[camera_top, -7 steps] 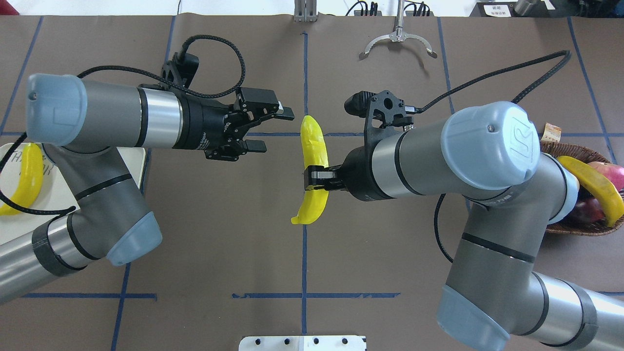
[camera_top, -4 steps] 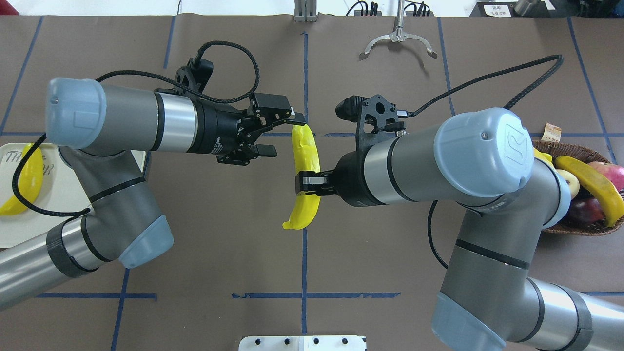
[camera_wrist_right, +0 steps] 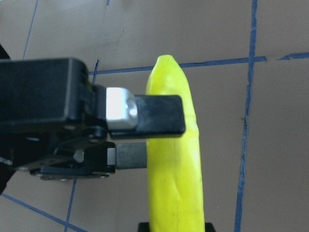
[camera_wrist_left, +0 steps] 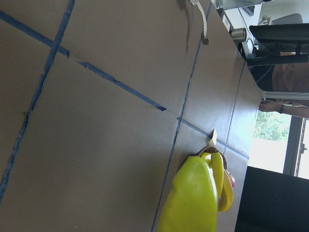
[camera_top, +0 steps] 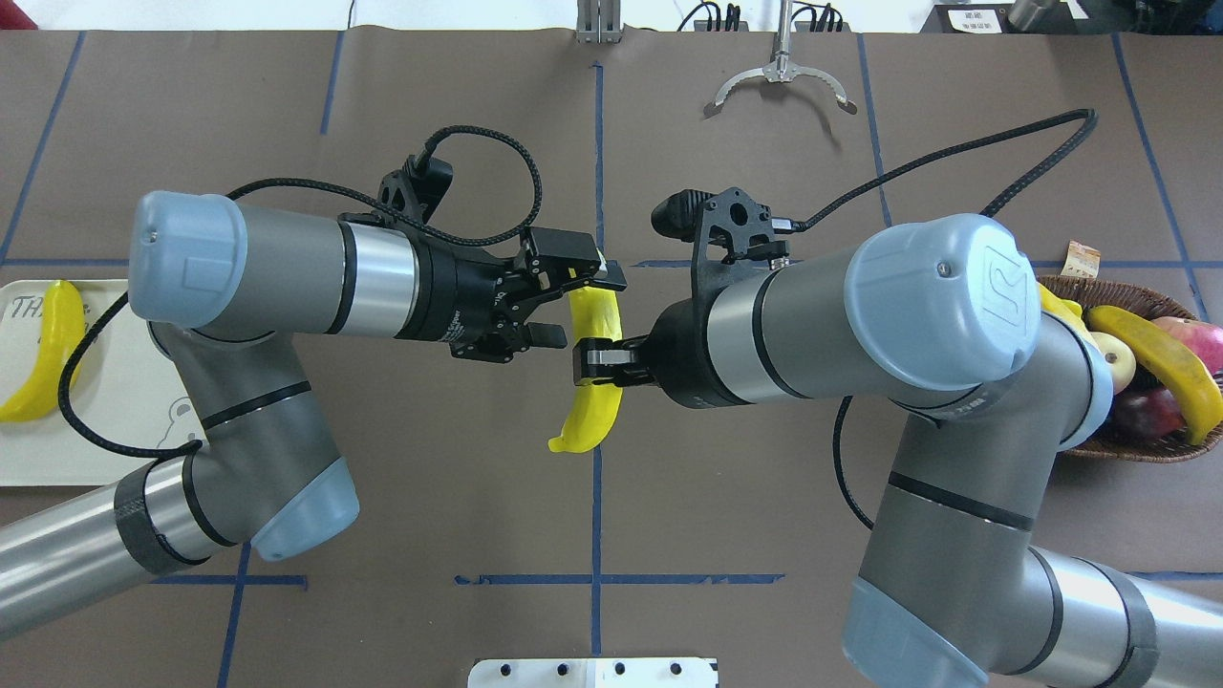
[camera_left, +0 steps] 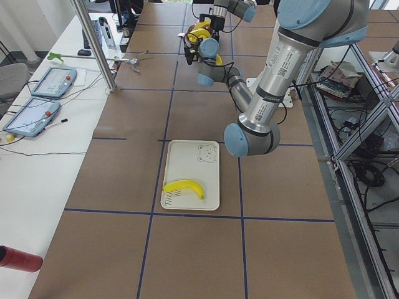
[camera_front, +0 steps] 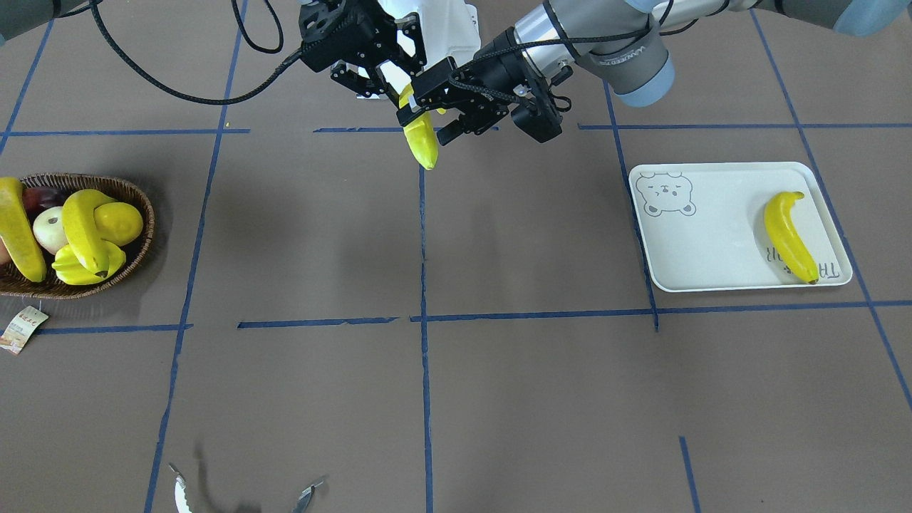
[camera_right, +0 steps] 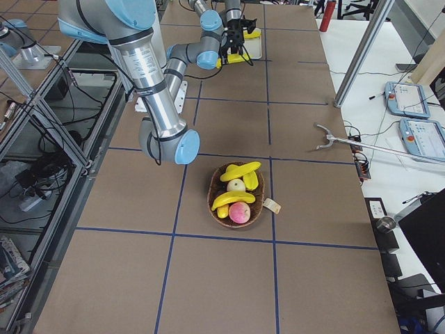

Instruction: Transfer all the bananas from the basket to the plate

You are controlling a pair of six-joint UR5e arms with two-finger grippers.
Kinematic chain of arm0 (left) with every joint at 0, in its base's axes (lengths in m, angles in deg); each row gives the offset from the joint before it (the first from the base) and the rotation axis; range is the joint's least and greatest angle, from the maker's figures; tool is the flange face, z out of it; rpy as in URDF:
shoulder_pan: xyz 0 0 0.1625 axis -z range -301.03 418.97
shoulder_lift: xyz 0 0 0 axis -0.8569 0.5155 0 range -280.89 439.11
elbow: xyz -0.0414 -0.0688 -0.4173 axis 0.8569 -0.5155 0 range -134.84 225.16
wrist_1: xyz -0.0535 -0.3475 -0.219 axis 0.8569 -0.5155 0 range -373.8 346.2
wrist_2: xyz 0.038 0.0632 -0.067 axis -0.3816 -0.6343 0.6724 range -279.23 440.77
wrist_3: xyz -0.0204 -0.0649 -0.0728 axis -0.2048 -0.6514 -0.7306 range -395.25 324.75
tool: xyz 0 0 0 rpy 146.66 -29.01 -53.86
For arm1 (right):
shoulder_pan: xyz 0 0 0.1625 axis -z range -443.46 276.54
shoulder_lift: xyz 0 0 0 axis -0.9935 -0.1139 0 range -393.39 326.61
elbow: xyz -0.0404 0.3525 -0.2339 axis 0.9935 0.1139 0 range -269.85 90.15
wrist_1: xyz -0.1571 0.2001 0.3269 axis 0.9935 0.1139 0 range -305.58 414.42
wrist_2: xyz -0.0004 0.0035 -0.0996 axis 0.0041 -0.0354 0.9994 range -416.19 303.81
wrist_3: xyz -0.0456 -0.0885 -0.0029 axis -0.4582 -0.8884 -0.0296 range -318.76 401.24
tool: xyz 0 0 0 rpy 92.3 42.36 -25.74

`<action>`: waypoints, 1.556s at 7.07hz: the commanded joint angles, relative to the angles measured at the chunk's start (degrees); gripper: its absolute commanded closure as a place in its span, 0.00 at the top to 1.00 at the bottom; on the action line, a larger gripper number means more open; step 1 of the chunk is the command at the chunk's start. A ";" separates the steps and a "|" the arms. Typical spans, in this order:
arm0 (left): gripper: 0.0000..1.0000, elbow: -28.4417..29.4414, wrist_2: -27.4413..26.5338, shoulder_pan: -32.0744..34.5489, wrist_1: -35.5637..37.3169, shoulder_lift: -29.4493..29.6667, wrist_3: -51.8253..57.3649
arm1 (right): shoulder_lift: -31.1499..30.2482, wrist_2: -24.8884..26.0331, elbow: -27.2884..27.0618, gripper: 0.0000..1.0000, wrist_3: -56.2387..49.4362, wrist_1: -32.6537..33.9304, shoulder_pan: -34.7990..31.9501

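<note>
My right gripper (camera_top: 594, 364) is shut on the middle of a yellow banana (camera_top: 585, 420) and holds it above the table's centre; it also shows in the front view (camera_front: 422, 139). My left gripper (camera_top: 577, 306) is open, and its fingers (camera_wrist_right: 159, 121) straddle that banana's far end (camera_wrist_right: 174, 174). One banana (camera_front: 787, 235) lies on the off-white bear plate (camera_front: 712, 242) at my left (camera_top: 38, 449). The wicker basket (camera_front: 139, 206) at my right holds three more bananas (camera_front: 84, 228) (camera_front: 16, 228).
The basket also holds a lemon (camera_front: 120, 221), an apple and dark fruit. Metal tongs (camera_top: 782, 81) lie at the table's far edge. A paper tag (camera_front: 21, 329) lies beside the basket. A white bracket (camera_top: 592, 672) sits at the near edge.
My left arm has moved right, and its open fingers now sit around the banana's far end. My right gripper has shifted slightly left with the banana.
</note>
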 commanded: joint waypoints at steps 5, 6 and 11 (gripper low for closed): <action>0.00 0.00 0.04 -0.61 0.05 -0.11 0.63 | -0.09 0.00 -0.04 0.07 -0.09 0.00 0.30; 0.00 0.00 0.04 -0.52 0.05 -0.11 0.63 | -0.09 0.00 -0.13 0.89 -0.09 -0.09 0.30; 0.00 -0.26 0.48 2.28 8.60 -0.72 0.98 | -0.43 0.00 -1.09 1.00 0.09 -0.09 0.04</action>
